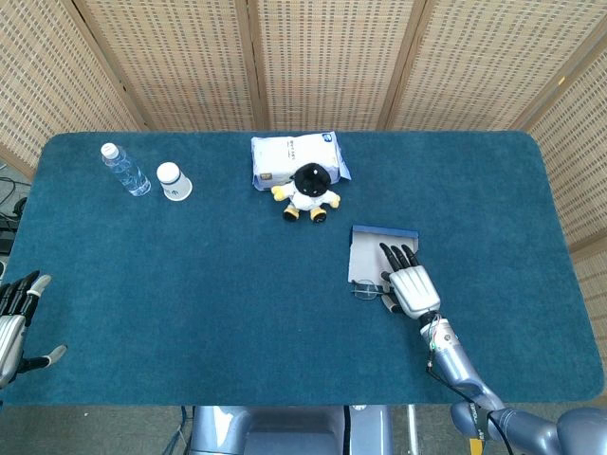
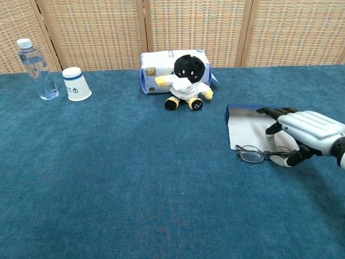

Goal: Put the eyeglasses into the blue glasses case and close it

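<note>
Right hand [image 2: 304, 132] arches over the near right corner of the blue glasses case [image 2: 250, 129], fingers curled down around the right end of the eyeglasses [image 2: 261, 155]; whether it has them pinched or only touches them I cannot tell from either view. They lie on the cloth, touching the case's near edge, just outside it. The case lies open, its pale lining up.

Thin wire frames like these are probably light, springy and easily bent, with lenses that smudge or scratch; the safest hold looks to be the temple arm or the bridge, not the glass.

Blue table cloth [image 1: 190, 284] is soft, so the frames should not slide much. Left hand [image 1: 14, 322], far left of the case, hangs open and empty at the table's edge.
</note>
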{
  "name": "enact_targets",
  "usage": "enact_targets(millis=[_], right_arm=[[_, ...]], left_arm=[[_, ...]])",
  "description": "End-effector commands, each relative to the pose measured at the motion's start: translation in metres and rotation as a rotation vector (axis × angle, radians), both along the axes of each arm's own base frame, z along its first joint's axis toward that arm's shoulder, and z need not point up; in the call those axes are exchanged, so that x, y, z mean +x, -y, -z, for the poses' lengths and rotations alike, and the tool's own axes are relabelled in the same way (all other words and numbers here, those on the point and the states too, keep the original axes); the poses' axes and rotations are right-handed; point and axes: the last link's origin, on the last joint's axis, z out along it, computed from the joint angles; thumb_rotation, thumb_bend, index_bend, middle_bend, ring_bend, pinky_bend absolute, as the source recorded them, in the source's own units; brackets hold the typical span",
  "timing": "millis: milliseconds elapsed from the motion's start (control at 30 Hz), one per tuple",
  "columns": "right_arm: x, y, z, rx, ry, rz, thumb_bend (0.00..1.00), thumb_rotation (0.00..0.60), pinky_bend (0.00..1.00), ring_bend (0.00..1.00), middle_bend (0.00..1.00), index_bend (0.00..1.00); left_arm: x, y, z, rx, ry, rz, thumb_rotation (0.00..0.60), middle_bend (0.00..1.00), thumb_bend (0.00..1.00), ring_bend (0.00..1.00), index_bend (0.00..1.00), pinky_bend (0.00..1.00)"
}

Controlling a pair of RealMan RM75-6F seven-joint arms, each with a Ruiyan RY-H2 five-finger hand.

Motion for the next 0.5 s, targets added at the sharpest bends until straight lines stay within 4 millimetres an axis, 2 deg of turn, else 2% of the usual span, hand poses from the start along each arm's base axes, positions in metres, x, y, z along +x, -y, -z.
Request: enact_targets(millis=[33,367,500], right_arm=[[0.002,0.001,0.000,-0.011,-0.003,-0.012,0.44,0.600,0.00,0.00,0.00,0.62],[0.010,0.002,-0.006,-0.038,0.008,-0.046,0.44,0.600,0.00,0.00,0.00,0.63],[0.018,0.009,-0.014,-0.055,0.014,-0.062,0.44,0.600,0.00,0.00,0.00,0.63]], left_arm=[[0.000,0.000,0.000,-0.001,0.000,0.000,0.600,0.00,0.08,0.00,0.00,0.00],[-0.001,0.000,0.000,-0.002,0.000,-0.002,0.600,0.00,0.08,0.00,0.00,0.00],[0.000,0.000,0.000,-0.003,0.001,-0.001,0.600,0.00,0.08,0.00,0.00,0.00]])
